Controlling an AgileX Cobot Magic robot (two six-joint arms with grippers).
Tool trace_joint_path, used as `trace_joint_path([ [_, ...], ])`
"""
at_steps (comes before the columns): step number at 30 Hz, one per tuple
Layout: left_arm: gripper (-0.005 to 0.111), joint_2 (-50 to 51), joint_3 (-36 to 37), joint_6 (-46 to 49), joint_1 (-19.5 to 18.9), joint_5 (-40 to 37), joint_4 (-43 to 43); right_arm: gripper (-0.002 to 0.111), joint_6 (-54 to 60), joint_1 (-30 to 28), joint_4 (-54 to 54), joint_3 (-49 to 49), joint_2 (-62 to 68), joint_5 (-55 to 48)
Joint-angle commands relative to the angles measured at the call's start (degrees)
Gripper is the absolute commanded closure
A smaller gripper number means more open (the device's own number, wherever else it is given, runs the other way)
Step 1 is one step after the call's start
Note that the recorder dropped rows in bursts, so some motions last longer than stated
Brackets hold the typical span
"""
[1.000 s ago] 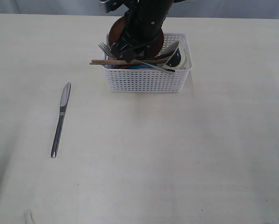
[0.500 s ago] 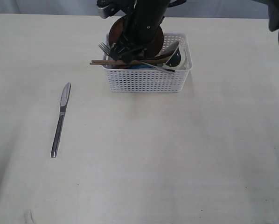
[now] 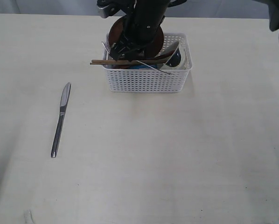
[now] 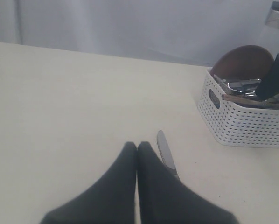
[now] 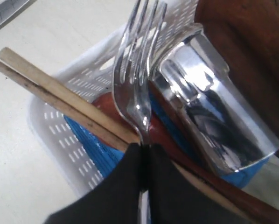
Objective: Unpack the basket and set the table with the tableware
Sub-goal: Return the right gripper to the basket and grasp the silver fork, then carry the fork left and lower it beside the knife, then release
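The white basket (image 3: 146, 81) stands at the back of the table (image 3: 144, 154). My right gripper (image 5: 144, 147) is inside it, shut on the neck of the steel fork (image 5: 135, 88), whose tines point over the basket's rim (image 5: 60, 121). Wooden chopsticks (image 5: 60, 100) lie across the basket beneath the fork. Beside them are the steel cup (image 5: 214, 121), the reddish-brown spoon (image 5: 200, 177) and the brown plate (image 5: 251, 42). The steel knife (image 3: 60, 119) lies on the table at the left. My left gripper (image 4: 137, 145) is shut and empty, well above the table.
A blue snack packet (image 5: 95, 140) lies at the bottom of the basket. A dark blue bowl (image 3: 177, 57) leans at the basket's right end. The right arm (image 3: 146, 18) reaches down from the back edge. Bare tabletop spreads in front of the basket.
My right gripper's jaws have closed on the fork. The fork's tines have lifted slightly at the basket's left end. The knife has not moved.
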State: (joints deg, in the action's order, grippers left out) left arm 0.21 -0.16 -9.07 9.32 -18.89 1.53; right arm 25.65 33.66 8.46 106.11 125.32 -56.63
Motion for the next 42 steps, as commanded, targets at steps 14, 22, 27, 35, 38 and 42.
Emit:
trace_joint_path([
  [14, 0.107, -0.21, 0.16, 0.03, -0.06, 0.63, 0.24, 0.109, -16.03, 5.9, 3.71, 3.8, -13.51, -9.6],
  [22, 0.107, -0.21, 0.16, 0.03, -0.06, 0.63, 0.24, 0.109, -34.72, 16.71, 2.27, 3.8, -11.37, -3.95],
  [27, 0.107, -0.21, 0.16, 0.03, -0.06, 0.63, 0.24, 0.109, -43.24, 20.05, 1.89, 3.8, -5.45, -2.57],
  [35, 0.107, -0.21, 0.16, 0.03, -0.06, 0.63, 0.16, 0.109, -62.61, 23.24, -9.89, 3.8, 2.97, -1.94],
  [38, 0.107, -0.21, 0.16, 0.03, -0.06, 0.63, 0.16, 0.109, -69.81, 23.61, -13.38, 3.8, 4.43, -1.84],
  [42, 0.107, -0.21, 0.16, 0.03, -0.06, 0.63, 0.16, 0.109, -76.66, 24.49, -18.02, 3.8, 5.5, -1.73],
])
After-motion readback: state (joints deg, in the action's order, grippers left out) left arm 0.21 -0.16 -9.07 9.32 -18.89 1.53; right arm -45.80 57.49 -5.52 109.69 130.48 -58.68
